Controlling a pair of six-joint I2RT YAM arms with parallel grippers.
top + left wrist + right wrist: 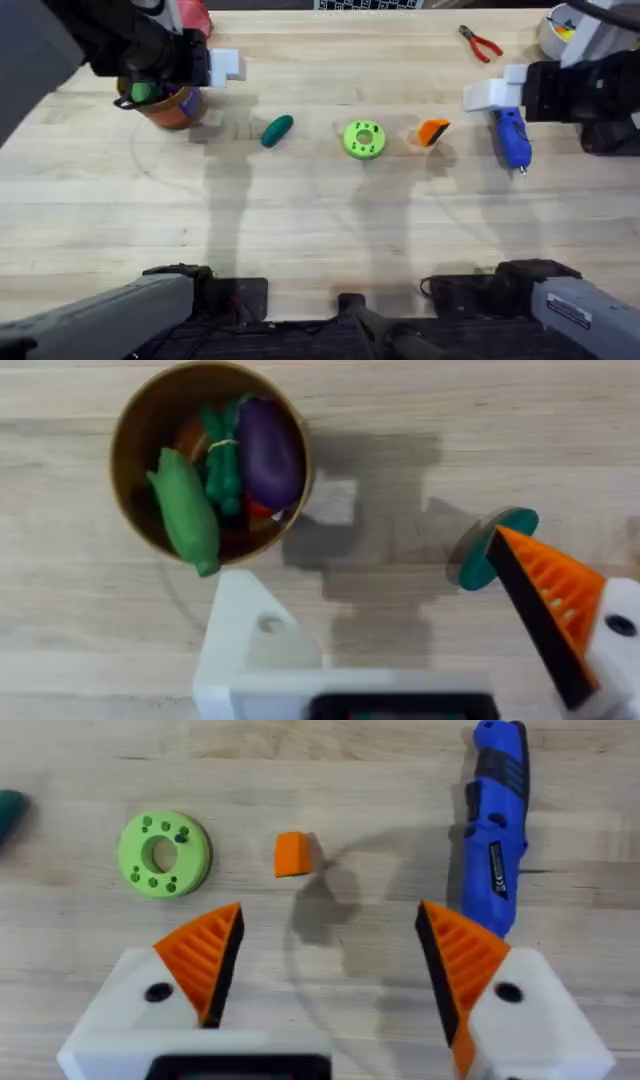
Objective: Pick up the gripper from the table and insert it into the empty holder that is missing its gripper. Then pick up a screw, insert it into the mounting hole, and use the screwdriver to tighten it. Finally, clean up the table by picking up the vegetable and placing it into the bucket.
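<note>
Right gripper [330, 970] spread wide and grasping nothing, two orange ribbed pads [205, 955] fitted, poised above one loose orange gripper [292, 853] on the wooden table [320, 230]. Just beside it, one green disc [363, 139] and one blue screwdriver [512, 138]. Left gripper [400, 630] open over one bucket [130, 430] of toy produce, bearing one pad and one bare white holder [250, 635]. One green vegetable [277, 130] on the table near the bucket. One pair of red pliers [480, 43] at the far edge.
</note>
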